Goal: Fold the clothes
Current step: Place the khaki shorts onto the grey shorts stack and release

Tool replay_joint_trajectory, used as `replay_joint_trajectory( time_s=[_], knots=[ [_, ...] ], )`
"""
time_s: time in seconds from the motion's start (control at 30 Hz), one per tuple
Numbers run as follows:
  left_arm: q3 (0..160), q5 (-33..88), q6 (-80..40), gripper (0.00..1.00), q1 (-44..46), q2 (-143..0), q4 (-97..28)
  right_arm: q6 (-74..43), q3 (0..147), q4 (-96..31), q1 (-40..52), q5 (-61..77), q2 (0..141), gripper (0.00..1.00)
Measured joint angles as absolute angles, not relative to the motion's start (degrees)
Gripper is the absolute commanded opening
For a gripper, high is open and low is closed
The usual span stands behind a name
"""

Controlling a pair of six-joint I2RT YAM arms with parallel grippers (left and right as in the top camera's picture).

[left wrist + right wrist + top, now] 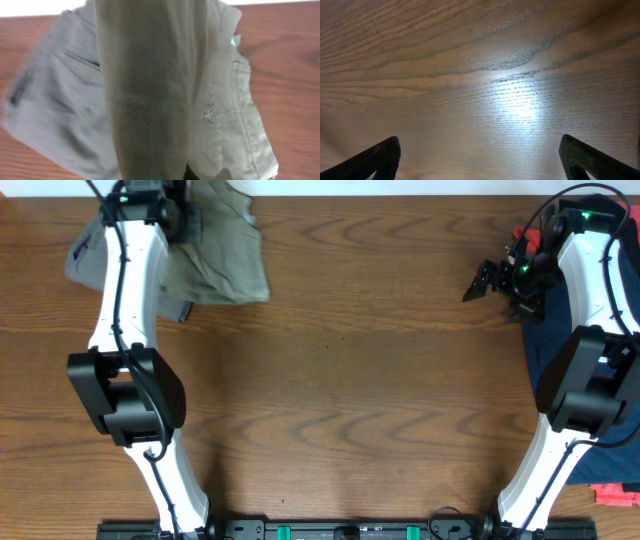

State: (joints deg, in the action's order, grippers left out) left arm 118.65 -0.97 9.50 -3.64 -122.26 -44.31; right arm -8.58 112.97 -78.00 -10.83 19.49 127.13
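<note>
Wood-grain table (340, 380), left gripper (193, 222) clamped on olive shorts (225, 265) (right gripper (479, 150) spread)

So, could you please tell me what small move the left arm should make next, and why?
Probably the left gripper, shut on a bunch of the crumpled khaki-beige cotton shorts at the far left corner, should draw them toward the bare middle of the brown wooden table to spread flat; the right gripper hangs open, empty.

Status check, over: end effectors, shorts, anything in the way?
Left end effector shut on olive shorts. Right end effector open over bare table. Navy cloth at right edge.
</note>
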Motion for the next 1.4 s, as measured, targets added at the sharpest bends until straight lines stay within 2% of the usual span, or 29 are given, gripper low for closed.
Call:
replay_joint_trajectory(
  time_s=[0.33,0.7,1.13,1.4],
  knots=[
    [118.7,-3.5,13.1,0.06,-5.0,-122.3,-36.4,-8.6,113.0,-78.0,-10.8,19.5,127.1,0.99],
    [118.7,-4.2,13.6,0.06,-7.8,-122.3,-34.1,-8.6,113.0,-78.0,-10.8,19.5,127.1,0.99],
    [118.7,-4.7,13.5,0.06,-5.8,-121.8,-35.9,-8.6,113.0,-78.0,-10.8,19.5,127.1,0.99],
    [118.7,-4.7,13.5,0.06,-3.6,-116.5,-36.3,-8.6,113.0,-78.0,-10.8,19.5,127.1,0.99]
  ],
)
